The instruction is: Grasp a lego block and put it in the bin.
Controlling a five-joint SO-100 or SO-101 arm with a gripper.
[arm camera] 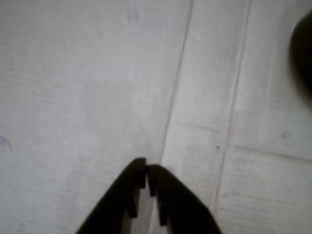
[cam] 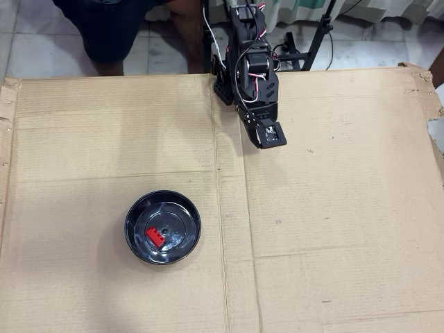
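Lego block (cam: pixel 154 236), bright red, lies inside the bin (cam: pixel 136 209), just left of the small centre bump as the overhead view shows it. The bin is a round, glossy black bowl and rests on the flattened cardboard sheet (cam: pixel 333 208) that covers the working surface, in the lower left part of that view.

The black arm (cam: pixel 248 62) reaches in from the top edge of the overhead view, with red and white wires looped along it. Its tip hangs over the cardboard near the upper middle, well apart from the bin and to the right of the long fold line (cam: pixel 216 166) that runs down the sheet.

In the wrist view the gripper (arm camera: pixel 146 168) enters from the bottom edge. Its two dark fingers (arm camera: pixel 122 195) meet at their tips, closed with nothing between them, above bare cardboard. A dark curved shape at the right edge of the wrist view (arm camera: pixel 303 48) is too blurred to name for certain.

At the top left of the overhead view, a person's legs in dark shorts (cam: pixel 111 28) stand on a tiled floor (cam: pixel 28 41) beyond the cardboard.
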